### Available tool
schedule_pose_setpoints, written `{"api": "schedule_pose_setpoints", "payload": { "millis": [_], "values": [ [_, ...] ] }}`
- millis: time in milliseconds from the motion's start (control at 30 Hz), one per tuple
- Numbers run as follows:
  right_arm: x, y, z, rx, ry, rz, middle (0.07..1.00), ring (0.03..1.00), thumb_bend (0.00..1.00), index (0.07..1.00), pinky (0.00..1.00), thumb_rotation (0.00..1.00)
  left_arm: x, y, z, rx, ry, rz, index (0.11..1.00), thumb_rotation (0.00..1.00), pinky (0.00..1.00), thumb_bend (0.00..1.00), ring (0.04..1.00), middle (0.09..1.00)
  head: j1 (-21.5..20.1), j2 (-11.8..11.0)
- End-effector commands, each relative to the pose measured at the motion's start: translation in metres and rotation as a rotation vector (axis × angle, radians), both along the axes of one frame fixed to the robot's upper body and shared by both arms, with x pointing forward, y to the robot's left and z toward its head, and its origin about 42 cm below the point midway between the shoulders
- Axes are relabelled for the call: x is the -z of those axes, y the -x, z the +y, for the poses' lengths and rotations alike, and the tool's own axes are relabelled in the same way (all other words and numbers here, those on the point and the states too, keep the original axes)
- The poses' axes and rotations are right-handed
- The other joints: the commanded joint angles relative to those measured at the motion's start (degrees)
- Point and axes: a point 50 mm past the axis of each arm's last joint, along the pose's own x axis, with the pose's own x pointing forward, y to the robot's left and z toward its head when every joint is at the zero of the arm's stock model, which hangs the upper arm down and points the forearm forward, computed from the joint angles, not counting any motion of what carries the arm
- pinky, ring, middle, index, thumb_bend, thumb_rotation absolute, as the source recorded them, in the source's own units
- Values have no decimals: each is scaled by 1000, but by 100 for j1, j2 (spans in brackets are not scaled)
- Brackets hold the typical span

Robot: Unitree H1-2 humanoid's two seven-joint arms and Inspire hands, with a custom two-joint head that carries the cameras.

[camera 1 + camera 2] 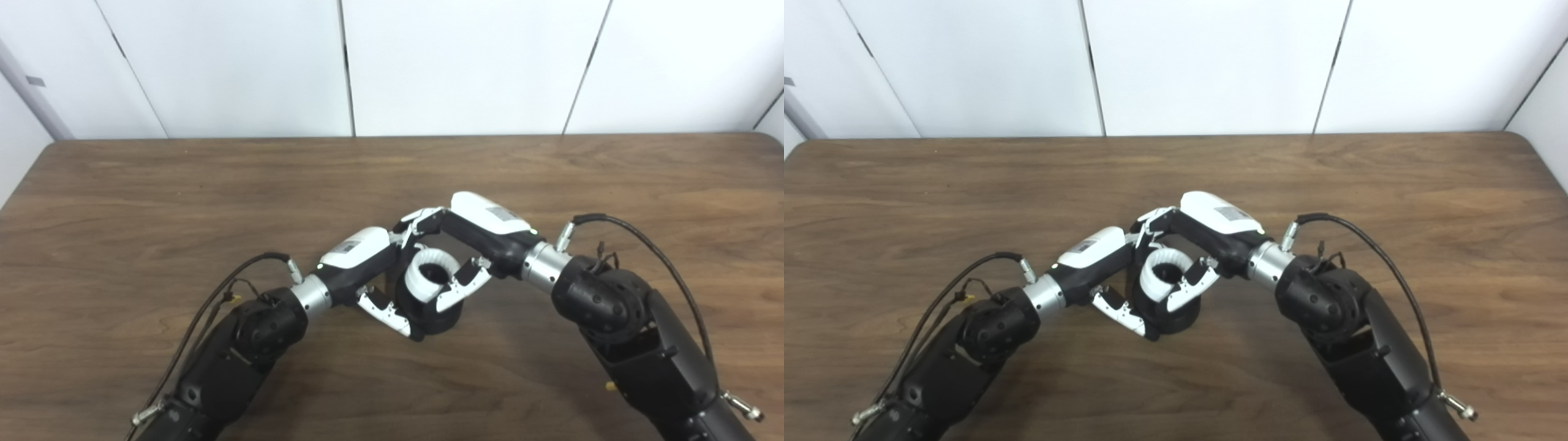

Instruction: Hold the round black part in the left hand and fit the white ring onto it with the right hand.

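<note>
The white ring (430,274) is seen held tilted at the upper end of the round black part (436,313), with the dark bore of the part showing through the ring's opening. Both are held just above the wooden table (184,202), roughly at the middle of its width and nearer its front edge than its back. The round black part is gripped by the left hand (367,272), whose fingers are closed around its lower left side, a white-tipped finger (386,312) being laid along its underside. The white ring is clasped by the right hand (471,245), the thumb being pressed against the ring's right side and the other fingers curled over its far side. The two hands are brought together at the ring, their fingers touching or nearly touching behind it. Beyond the ring, at the far edge of the table, a white panelled wall (465,61) is seen.
</note>
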Motion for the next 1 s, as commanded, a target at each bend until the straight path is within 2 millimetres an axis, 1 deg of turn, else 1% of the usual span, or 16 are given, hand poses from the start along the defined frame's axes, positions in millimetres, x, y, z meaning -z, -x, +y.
{"api": "schedule_pose_setpoints", "payload": {
  "millis": [0,367,433,600,667,700,733,767,800,867,967],
  "values": [
    [-10,-2,2,-17,-11,-55,798,798,517,482,744,146,11,1,7,-9,-94,49,486,77,957,521,1000,988,4,11],
    [-17,8,12,-73,15,-80,789,789,518,482,756,144,14,2,5,-3,-84,30,486,76,929,521,1000,984,4,21],
    [-16,8,11,-73,21,-78,786,789,518,482,759,144,14,2,5,-4,-89,30,486,76,925,521,1000,985,4,21],
    [-12,6,6,-60,47,-47,790,791,518,486,748,147,13,2,5,-9,-92,42,486,76,953,521,1000,984,3,21],
    [-12,4,2,-60,78,-26,814,806,517,495,748,157,13,2,6,-9,-96,40,487,77,954,521,1000,984,-9,15],
    [-13,4,1,-62,88,-19,827,812,662,613,749,234,13,2,6,-9,-97,40,487,77,953,521,1000,985,-12,14],
    [-14,3,1,-61,102,-8,834,816,735,674,750,274,13,2,7,-9,-100,39,487,77,953,521,1000,986,-16,15],
    [-15,3,0,-60,114,1,854,830,807,753,762,310,13,2,7,-9,-99,42,487,77,955,521,1000,984,-18,15],
    [-17,3,-1,-58,123,8,864,836,853,801,762,326,12,2,7,-9,-99,45,487,77,957,521,1000,985,-21,16],
    [-19,3,-2,-57,130,19,876,839,924,863,752,336,12,2,8,-9,-94,52,487,76,956,521,1000,991,-25,15],
    [-21,3,-3,-55,130,27,885,841,950,918,743,338,13,1,7,-9,-91,50,486,75,938,521,1000,992,-31,19]
  ]
}}
